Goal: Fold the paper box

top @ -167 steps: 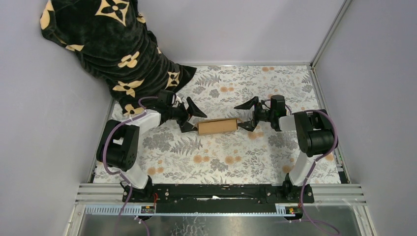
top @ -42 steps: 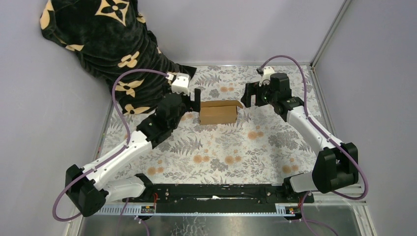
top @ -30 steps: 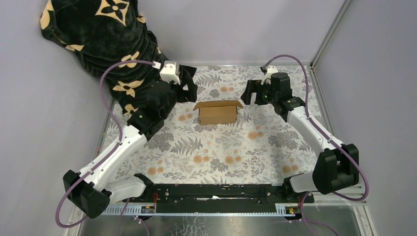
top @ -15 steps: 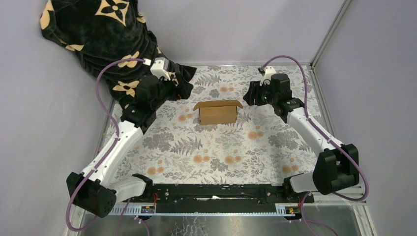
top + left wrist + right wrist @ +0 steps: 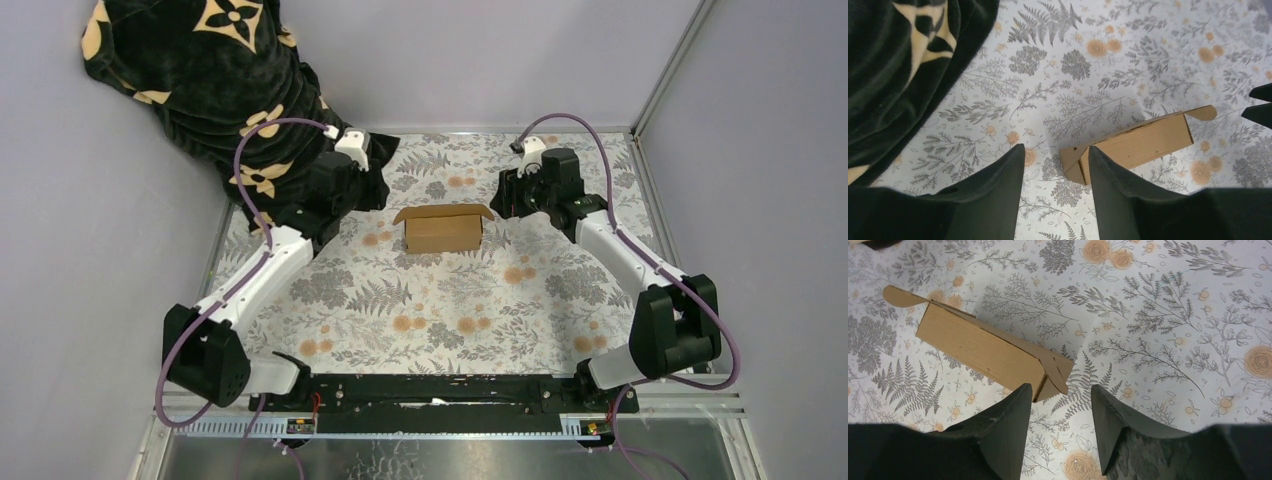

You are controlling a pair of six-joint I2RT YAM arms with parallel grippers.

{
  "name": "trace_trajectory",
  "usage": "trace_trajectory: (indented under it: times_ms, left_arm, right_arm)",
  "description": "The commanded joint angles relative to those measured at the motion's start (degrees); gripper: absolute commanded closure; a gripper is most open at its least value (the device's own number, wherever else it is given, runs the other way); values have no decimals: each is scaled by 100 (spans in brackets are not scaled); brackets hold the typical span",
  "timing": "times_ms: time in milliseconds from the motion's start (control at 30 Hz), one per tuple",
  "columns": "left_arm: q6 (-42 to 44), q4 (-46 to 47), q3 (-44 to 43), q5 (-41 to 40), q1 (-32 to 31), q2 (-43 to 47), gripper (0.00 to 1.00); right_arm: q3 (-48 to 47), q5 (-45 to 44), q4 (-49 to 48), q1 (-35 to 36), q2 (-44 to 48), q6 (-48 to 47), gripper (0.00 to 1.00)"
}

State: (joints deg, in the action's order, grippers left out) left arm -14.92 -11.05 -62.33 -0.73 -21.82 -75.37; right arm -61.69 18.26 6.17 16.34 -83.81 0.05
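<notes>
One paper box (image 5: 443, 231) lies on the floral worktop (image 5: 440, 320), just above the middle of the overhead frame, with its long side running left to right. It is plain brown cardboard. Two small flaps stick out from its top edge, one at each end.

Two arms reach in from the bottom of the frame, one on either side of the box. Neither touches it.

The left end effector (image 5: 1055, 150) is released. Its two dark fingers (image 5: 998, 190) stand apart at the bottom of the wrist frame, with patterned worktop and the near end of the box showing between them. The box (image 5: 1138, 145) lies beyond them, right of centre. Its near end flap is ajar and a rounded tab shows at the far end.

The right end effector (image 5: 1060, 388) is likewise released and grasps nothing. Its two fingers (image 5: 998, 430) are parted at the bottom of the frame. The box (image 5: 983, 352) sits at upper left of centre, and its near end flap hangs loose.

One black blanket (image 5: 220, 90) with cream flower motifs is heaped in the upper left corner of the overhead frame. It also fills the upper left of the left wrist frame (image 5: 898, 75).
</notes>
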Motion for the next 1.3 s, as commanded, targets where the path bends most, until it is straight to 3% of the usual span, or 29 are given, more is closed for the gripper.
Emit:
trace_trajectory:
  times_ms: [0,67,433,567,733,800,867,967,1133,1267]
  left_arm:
    - [406,8,-97,-220,-130,-309,52]
    - [396,-108,-207,-301,-188,-478,61]
    - [239,-118,-232,-877,-414,-471,51]
    - [231,-124,-233,-877,-464,-451,53]
    - [356,-108,-180,-597,-571,-493,62]
    - [482,-144,-203,-464,-590,-565,56]
    - [602,-172,-207,-398,-588,-591,44]
    - [731,-186,-218,-432,-583,-571,38]
    - [915,-202,-198,-330,-586,-618,40]
    - [1024,-222,-235,-164,-554,-840,48]
  right_arm:
    - [-247,176,-151,113,-68,-257,45]
    - [-262,157,-160,128,-102,-258,46]
    - [-247,199,-214,126,-140,-232,45]
    - [-176,274,-215,124,-85,-243,46]
    - [-133,319,-246,141,-96,-258,46]
    - [-187,327,-214,150,-153,-260,46]
    - [-236,330,-199,150,-193,-260,47]
    - [-308,319,-168,150,-278,-259,46]
    - [-320,353,-176,159,-339,-260,47]
    - [-317,355,-196,159,-328,-256,48]
